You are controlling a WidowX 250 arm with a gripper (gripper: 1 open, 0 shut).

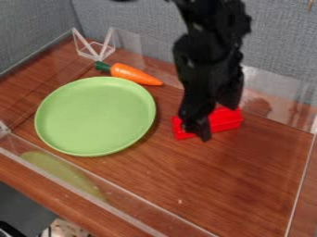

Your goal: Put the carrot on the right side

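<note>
The carrot (130,74), small and orange with a green top, lies at the back of the wooden table, just beyond the green plate (95,115). My black gripper (213,115) hangs well to the right of the carrot, pointing steeply down over the red block (218,120). It is open: one finger (197,129) is low at the block's front left end, and the other is behind the block. The arm hides part of the block. Nothing is held.
A white wire stand (95,43) sits in the back left corner. Clear plastic walls (74,178) border the table at the front and right. A grey panel closes off the back.
</note>
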